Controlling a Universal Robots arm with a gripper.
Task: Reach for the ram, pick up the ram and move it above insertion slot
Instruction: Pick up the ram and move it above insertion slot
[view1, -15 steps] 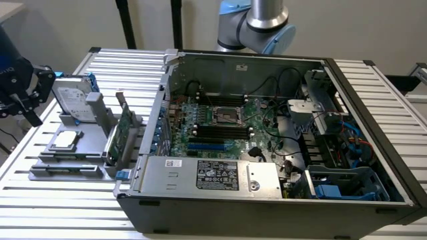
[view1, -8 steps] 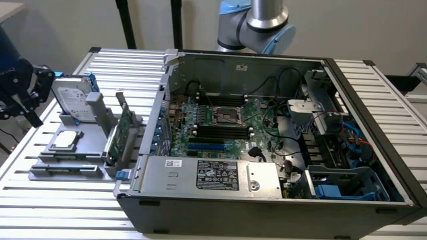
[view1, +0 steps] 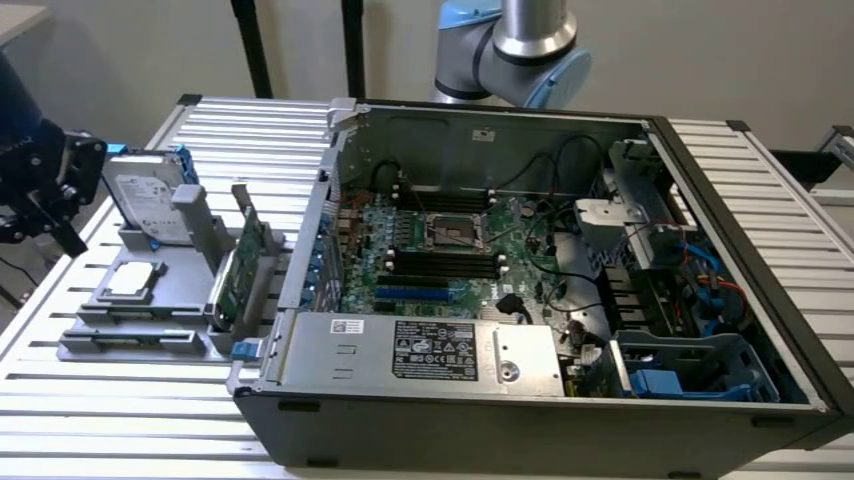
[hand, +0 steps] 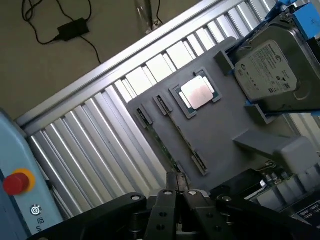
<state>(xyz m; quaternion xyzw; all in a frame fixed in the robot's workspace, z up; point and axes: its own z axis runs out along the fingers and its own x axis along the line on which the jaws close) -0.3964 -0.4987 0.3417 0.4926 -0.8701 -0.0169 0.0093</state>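
Claw (hand: 177, 189) low over one end of the ram (hand: 161, 145); clenched, with nothing in it. Ram on edge in the outermost groove of the gray holder (hand: 235, 120), a thin green line along the holder's rim, one end lost behind the claw (touching or merely above, not clear). Second groove just beside it, contents hard to make out. Next over, flat in its recess, a silver-topped processor (hand: 198, 93). Beyond that, upright, a hard drive (hand: 272, 70) in a blue frame, cut off at the picture's edge. Expansion card (view1: 238, 270) upright on the holder's side nearest the computer case (view1: 534, 400), seen almost edge-on. Insertion slots (view1: 447, 263), black, mid-motherboard inside the open case, well apart from claw and ram. All on a table (view1: 107, 400) of ribbed aluminium slats. Past the table edge in the wrist view, brown floor with a black power brick (hand: 72, 30) and its cable; nearer, a pale blue box with a red button (hand: 15, 182), partly cut off. Pale wall behind the case. Arm (view1: 527, 45) standing behind the case, upper part out of frame; black wrist end (view1: 40, 170) hanging at the exterior view's left, beside the holder, half cut by the edge.
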